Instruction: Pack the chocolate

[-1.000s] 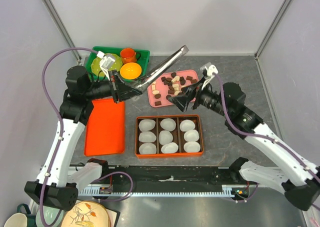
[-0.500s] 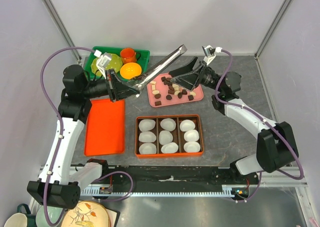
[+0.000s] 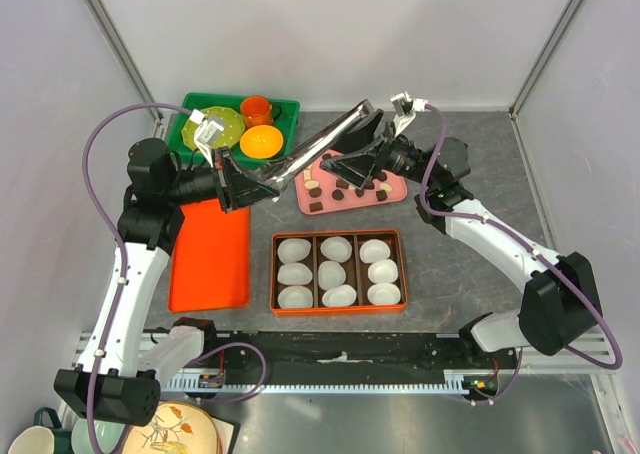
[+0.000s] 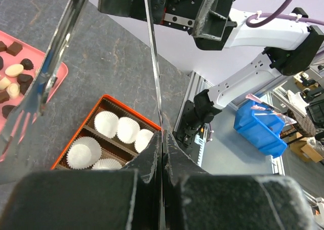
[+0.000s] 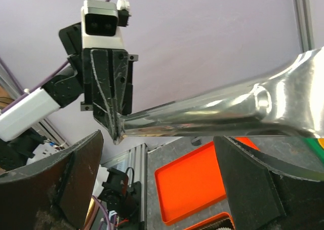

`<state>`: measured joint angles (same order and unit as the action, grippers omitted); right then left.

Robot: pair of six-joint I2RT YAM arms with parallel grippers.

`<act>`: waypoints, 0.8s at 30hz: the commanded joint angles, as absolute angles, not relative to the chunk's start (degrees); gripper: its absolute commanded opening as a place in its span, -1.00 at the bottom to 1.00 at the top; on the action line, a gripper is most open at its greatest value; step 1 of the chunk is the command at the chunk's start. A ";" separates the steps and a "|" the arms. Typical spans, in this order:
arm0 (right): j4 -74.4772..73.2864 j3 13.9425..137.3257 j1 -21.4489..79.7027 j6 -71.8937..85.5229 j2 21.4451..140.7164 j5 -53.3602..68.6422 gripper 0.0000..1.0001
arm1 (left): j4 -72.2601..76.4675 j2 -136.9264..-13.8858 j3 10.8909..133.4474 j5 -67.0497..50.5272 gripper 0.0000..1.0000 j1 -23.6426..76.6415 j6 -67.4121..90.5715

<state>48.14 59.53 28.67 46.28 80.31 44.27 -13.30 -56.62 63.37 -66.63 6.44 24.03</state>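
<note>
The chocolate (image 3: 345, 179) lies as several dark, reddish and cream pieces on a pink tray (image 3: 318, 206), also seen in the left wrist view (image 4: 14, 74). My left gripper (image 3: 248, 182) (image 4: 162, 141) is shut on one arm near the open end of metal tongs (image 3: 318, 142) (image 4: 49, 75), which slant up to the right over the tray. My right gripper (image 3: 352, 144) (image 5: 157, 156) is open at the tongs' far half. The tongs (image 5: 228, 106) cross just above the gap between its fingers (image 5: 53, 182), not gripped. The left gripper (image 5: 112, 121) shows there, holding the tongs' end.
An orange box (image 3: 338, 236) (image 4: 109, 99) with rows of white paper cups (image 3: 339, 272) sits in front of the pink tray. An orange lid (image 3: 210, 256) (image 5: 192, 184) lies to its left. A green bin (image 3: 287, 104) with coloured cups stands at the back left.
My right gripper has lifted from above the pink tray and swung back and left to the tongs, staying open. The left gripper has shifted a little with the tongs.
</note>
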 commanded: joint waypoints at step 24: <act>53.00 61.79 32.25 46.67 82.88 43.42 0.77 | -13.09 -53.79 60.56 -70.22 -0.97 6.59 17.58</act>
<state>50.19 59.72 30.72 46.89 82.04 41.76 -13.63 -54.00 60.45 -69.08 6.50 20.78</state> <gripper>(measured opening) 0.908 0.021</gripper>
